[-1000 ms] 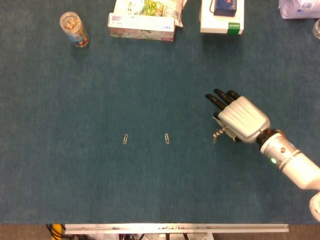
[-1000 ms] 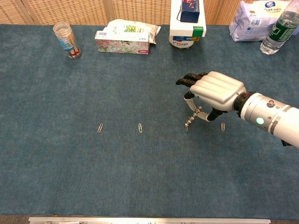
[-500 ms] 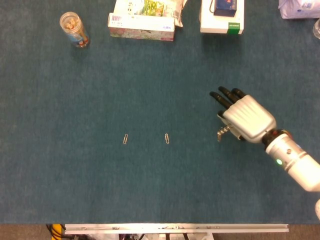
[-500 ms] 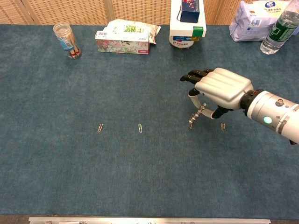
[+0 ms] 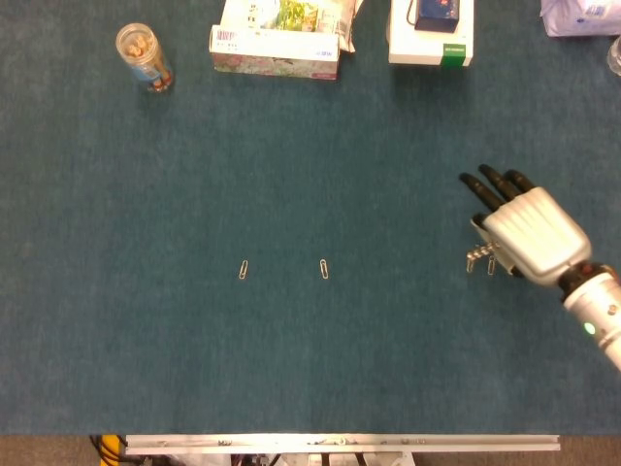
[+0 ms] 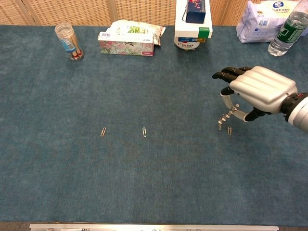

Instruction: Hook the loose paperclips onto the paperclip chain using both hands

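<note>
Our right hand has shifted to the robot's right over the last second, carrying the chain with it. The chain hangs from under the palm, pinched on the thumb side, the other fingers stretched out and forward. Its lower end was well left of the rightmost loose clip; now it sits just beside that clip, near or on the cloth. In the head view chain and clip read as side by side, nearly touching.

For the task, we judge this as lining the chain up with the next clip to hook. One clip already hangs from the chain's lower end. The two other clips, middle and left, lie untouched well to the left and apart from each other.

What we can't see:
- The left hand is in neither view, so its state is unknown. The task needs both hands, so we expect it has to come in before any more hooking.
- The pinch point is hidden under the palm; we can't tell which fingers hold the chain.
- We can't tell whether the chain tip touches the cloth or the clip.
- The chain links are too small to count.
- The right forearm is cut off at the frame edge in both views.
</note>
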`<state>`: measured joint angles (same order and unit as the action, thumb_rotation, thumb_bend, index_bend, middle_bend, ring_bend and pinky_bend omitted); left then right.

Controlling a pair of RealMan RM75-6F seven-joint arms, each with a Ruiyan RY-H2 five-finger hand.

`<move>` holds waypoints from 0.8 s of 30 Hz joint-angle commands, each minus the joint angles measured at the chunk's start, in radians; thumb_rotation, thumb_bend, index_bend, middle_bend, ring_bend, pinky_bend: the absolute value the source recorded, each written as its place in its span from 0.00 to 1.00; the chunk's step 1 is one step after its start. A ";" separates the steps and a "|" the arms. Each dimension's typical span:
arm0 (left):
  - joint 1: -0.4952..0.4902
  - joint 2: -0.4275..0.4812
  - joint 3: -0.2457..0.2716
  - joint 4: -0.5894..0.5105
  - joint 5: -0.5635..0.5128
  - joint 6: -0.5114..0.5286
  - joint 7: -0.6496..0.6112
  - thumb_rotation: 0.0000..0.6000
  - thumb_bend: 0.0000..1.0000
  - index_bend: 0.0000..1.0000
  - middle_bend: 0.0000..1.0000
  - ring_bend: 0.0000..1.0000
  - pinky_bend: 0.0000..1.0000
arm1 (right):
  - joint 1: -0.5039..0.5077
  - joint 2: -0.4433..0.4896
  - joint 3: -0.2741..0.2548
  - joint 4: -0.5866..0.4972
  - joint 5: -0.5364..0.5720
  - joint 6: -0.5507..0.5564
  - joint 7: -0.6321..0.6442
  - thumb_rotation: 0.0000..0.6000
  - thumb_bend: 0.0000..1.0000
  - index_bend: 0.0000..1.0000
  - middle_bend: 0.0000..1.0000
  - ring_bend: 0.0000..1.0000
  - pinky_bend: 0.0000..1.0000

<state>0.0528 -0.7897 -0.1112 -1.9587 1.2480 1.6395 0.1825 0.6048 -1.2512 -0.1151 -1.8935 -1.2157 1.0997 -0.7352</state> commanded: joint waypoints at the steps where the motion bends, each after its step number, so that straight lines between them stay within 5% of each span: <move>1: -0.001 0.000 0.000 0.001 0.000 -0.002 -0.001 1.00 0.36 0.60 0.14 0.00 0.03 | -0.020 0.015 -0.009 -0.006 -0.007 0.014 0.007 1.00 0.34 0.58 0.10 0.00 0.18; 24: 0.000 0.006 0.001 0.000 0.000 -0.007 -0.013 1.00 0.36 0.60 0.14 0.00 0.03 | -0.111 0.016 -0.018 0.059 0.016 0.012 0.062 1.00 0.34 0.58 0.10 0.00 0.18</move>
<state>0.0524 -0.7841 -0.1100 -1.9587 1.2485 1.6329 0.1696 0.4950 -1.2339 -0.1341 -1.8364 -1.2005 1.1134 -0.6740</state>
